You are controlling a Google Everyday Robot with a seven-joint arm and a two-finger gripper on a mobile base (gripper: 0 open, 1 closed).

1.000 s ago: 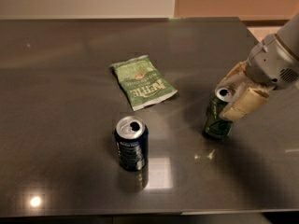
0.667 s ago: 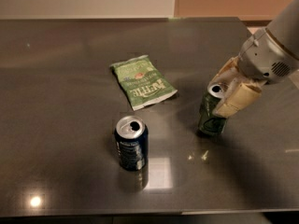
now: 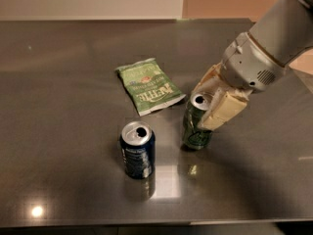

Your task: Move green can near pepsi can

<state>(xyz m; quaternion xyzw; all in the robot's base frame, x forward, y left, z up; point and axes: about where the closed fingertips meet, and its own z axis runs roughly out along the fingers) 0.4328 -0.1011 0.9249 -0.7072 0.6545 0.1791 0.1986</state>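
Holding green can just short of pepsi can

Gripper (image 3: 204, 106) sits right of centre over the counter (image 3: 63, 131), its cream fingers (image 3: 224, 110) clamped on the green can (image 3: 196, 127) near the rim, one each side. The can leans slightly, and I cannot tell whether its base is clear of the counter. The pepsi can (image 3: 138, 150) stands upright to its left, near but apart, with bare counter between them. By my reading the carry is nearly done: what's left is a short shift left, then setting the can upright and letting go. The bag (image 3: 150, 85) lies just behind that path, so stay in front of it. The front edge runs well clear of the pepsi can; a bump could send it left
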